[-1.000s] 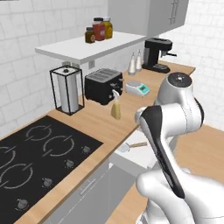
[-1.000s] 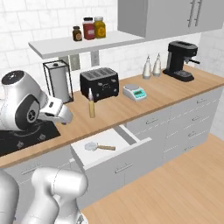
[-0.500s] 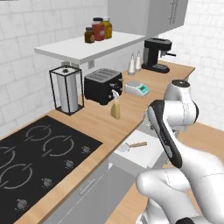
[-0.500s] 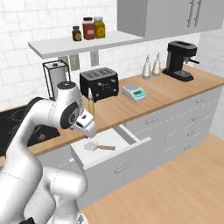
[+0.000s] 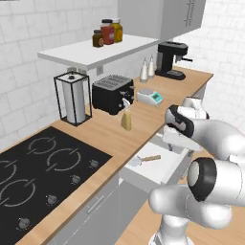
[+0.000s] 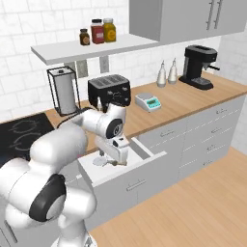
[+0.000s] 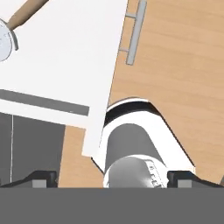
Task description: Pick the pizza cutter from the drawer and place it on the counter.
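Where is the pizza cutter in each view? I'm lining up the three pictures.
Left base view: pizza cutter lies in the open drawer, just right of centre.
Right base view: left of centre, in the drawer below the gripper, partly hidden by the hand.
Hand view: top left corner, on the white drawer floor.
Shared landmark: the drawer.

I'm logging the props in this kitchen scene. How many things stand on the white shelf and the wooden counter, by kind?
Jars on the shelf: 3
Paper towel holder: 1
Toaster: 1
Spray bottle: 1
Kitchen scale: 1
Shakers: 2
Coffee machine: 1
Total: 10
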Controlling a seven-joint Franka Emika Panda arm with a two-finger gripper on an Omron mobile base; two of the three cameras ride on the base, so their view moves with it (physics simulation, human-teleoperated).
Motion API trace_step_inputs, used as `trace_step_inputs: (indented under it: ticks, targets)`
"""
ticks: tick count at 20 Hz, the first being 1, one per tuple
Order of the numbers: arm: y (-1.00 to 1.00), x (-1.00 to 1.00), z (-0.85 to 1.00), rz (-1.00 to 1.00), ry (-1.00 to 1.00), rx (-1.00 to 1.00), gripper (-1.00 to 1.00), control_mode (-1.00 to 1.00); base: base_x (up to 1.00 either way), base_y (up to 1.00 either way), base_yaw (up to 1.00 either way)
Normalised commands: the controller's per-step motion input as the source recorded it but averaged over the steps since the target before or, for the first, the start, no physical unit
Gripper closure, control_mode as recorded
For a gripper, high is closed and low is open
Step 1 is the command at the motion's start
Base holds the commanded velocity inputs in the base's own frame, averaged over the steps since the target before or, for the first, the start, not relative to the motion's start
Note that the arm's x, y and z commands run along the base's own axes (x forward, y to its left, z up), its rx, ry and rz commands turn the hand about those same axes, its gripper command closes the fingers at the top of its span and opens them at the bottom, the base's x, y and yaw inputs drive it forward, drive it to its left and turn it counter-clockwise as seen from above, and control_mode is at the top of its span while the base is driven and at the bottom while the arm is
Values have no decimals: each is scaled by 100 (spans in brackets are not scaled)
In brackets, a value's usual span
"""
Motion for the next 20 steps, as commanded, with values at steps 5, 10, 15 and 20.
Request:
trace_step_inputs:
  ticks: [5, 10, 15, 20]
  targets:
    - [-56, 30, -64, -12, 44, 6, -100, -100, 0, 0, 0]
    - [-13, 53, -86, -9, 17, 0, -100, -100, 0, 0, 0]
    - [0, 63, -65, -11, 1, 0, -100, -100, 0, 0, 0]
    - [0, 14, -97, -3, 5, 0, -100, -100, 0, 0, 0]
